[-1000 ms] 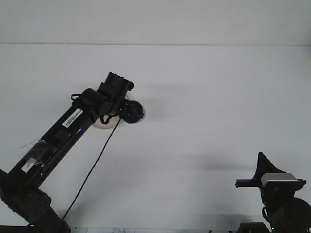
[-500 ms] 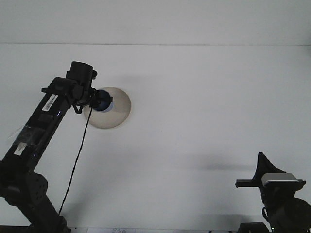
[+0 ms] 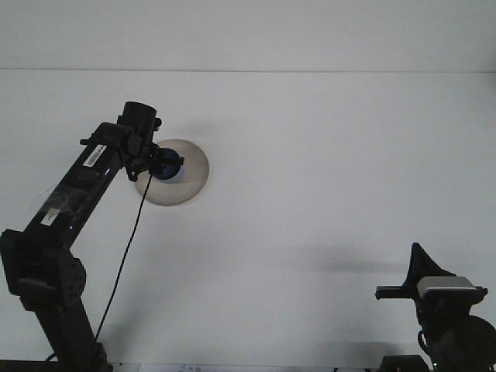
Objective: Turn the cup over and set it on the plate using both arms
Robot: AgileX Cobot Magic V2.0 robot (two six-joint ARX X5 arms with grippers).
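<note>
A dark blue cup (image 3: 170, 167) sits over the left part of a round beige plate (image 3: 194, 172) on the white table. My left gripper (image 3: 158, 163) reaches in from the left and is shut on the cup; whether the cup rests on the plate or hangs just above it cannot be told. The arm's black wrist hides the plate's left rim. My right gripper (image 3: 422, 273) stays raised at the bottom right corner, far from the cup and plate, seen only as a dark shape.
The white table (image 3: 325, 170) stretches wide to the right of the plate and ends at a far edge near the top. A black cable (image 3: 124, 256) hangs from the left arm down toward the front edge.
The left arm swung left, carrying the cup from the plate's right rim to over its left part, then shifted slightly right. The right arm has not moved.
</note>
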